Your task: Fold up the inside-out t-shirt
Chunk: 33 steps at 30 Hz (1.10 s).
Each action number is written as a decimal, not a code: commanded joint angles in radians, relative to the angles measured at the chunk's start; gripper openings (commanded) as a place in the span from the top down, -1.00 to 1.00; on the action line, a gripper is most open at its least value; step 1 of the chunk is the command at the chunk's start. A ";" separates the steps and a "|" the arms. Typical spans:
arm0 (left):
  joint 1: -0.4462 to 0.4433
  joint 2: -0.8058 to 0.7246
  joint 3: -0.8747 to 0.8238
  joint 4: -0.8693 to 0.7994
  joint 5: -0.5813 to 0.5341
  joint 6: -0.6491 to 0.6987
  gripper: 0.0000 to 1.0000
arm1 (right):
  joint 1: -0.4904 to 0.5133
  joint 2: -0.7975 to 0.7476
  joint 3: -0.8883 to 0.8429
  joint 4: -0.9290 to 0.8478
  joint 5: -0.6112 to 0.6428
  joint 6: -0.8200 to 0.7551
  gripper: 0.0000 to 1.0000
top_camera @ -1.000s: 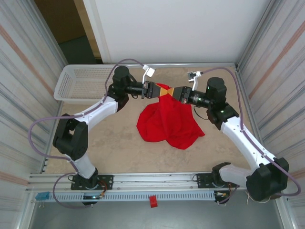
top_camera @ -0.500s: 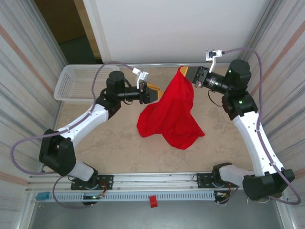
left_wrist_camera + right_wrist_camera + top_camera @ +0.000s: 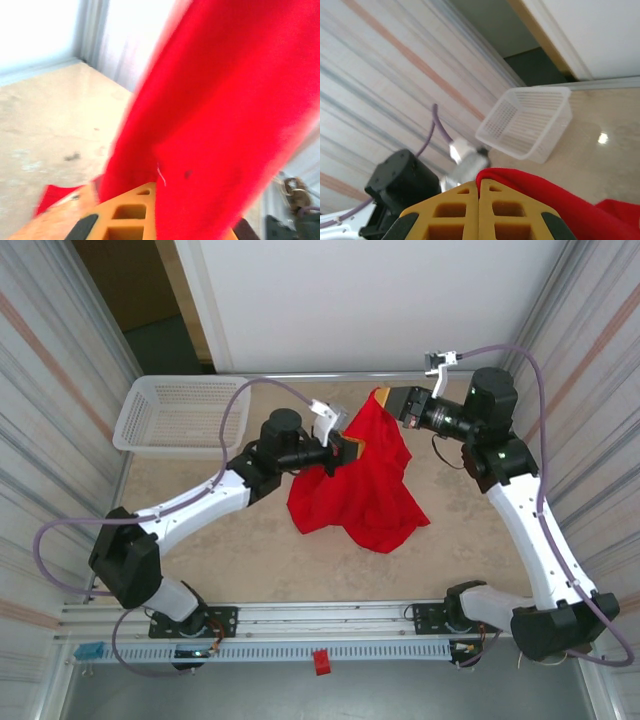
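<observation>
- Inside-out t-shirt (image 3: 365, 490): you have one, bright red, and it is the sole cloth on the desk (image 3: 250, 540). Its lower part lies bunched on the middle of the desk, and one end is pulled up into a peak toward the far edge.
- Right fingers (image 3: 383, 396): you see two, pressed together and clenched on that raised peak. In the right wrist view the red cloth (image 3: 580, 210) comes out from the seam between the two yellow fingers (image 3: 455, 210).
- Left fingers (image 3: 352, 448): also two, closed on the shirt's left edge, lower than the peak and just left of the hanging fabric. In the left wrist view one yellow finger (image 3: 125, 220) is clear to you; the other is draped by the red cloth (image 3: 225, 100), which runs up and away in a blurred band.
- Arms: two, each reaching in from its own side, so the shirt hangs between the two holds.
- Basket (image 3: 180, 382): one, white plastic mesh, at the far left corner of the desk, well apart from the shirt. From the right wrist view you can see it (image 3: 540, 145) standing upright on the desk beyond the fingers.
</observation>
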State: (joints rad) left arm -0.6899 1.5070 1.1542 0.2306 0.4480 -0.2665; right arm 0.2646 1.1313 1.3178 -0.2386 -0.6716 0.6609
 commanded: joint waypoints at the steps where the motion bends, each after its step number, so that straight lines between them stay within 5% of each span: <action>1: 0.115 -0.029 -0.025 -0.002 0.014 -0.039 1.00 | -0.011 -0.073 -0.004 -0.096 0.113 -0.076 1.00; 2: 0.138 -0.035 -0.025 -0.025 0.014 -0.038 0.94 | -0.010 -0.081 -0.015 -0.100 0.124 -0.073 1.00; 5: 0.160 -0.062 -0.012 -0.095 0.005 -0.014 0.01 | 0.007 -0.093 -0.054 -0.071 0.140 -0.048 1.00; 7: 0.146 -0.095 -0.031 -0.108 -0.035 -0.011 -0.13 | 0.030 -0.091 -0.065 -0.060 0.167 -0.041 1.00; 13: -0.122 -0.245 -0.144 -0.056 -0.466 0.128 -0.19 | 0.125 -0.067 -0.078 -0.056 0.277 -0.035 1.00; 16: -0.237 -0.232 -0.146 -0.012 -0.594 0.175 -0.19 | 0.158 -0.059 -0.083 -0.056 0.326 -0.028 1.00; 20: -0.305 -0.161 -0.106 0.030 -0.639 0.214 -0.21 | 0.184 -0.055 -0.092 -0.041 0.356 -0.009 1.00; 31: -0.293 0.045 0.030 0.088 -0.657 0.222 -0.29 | 0.241 -0.053 -0.095 -0.012 0.381 0.023 1.00; 33: -0.274 0.060 0.039 0.096 -0.633 0.207 -0.12 | 0.242 -0.054 -0.094 -0.011 0.382 0.026 1.00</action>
State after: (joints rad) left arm -0.9878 1.5578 1.1473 0.2699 -0.1738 -0.0700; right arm 0.4992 1.0801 1.2274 -0.2905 -0.3061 0.6628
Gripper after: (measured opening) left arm 0.565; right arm 0.042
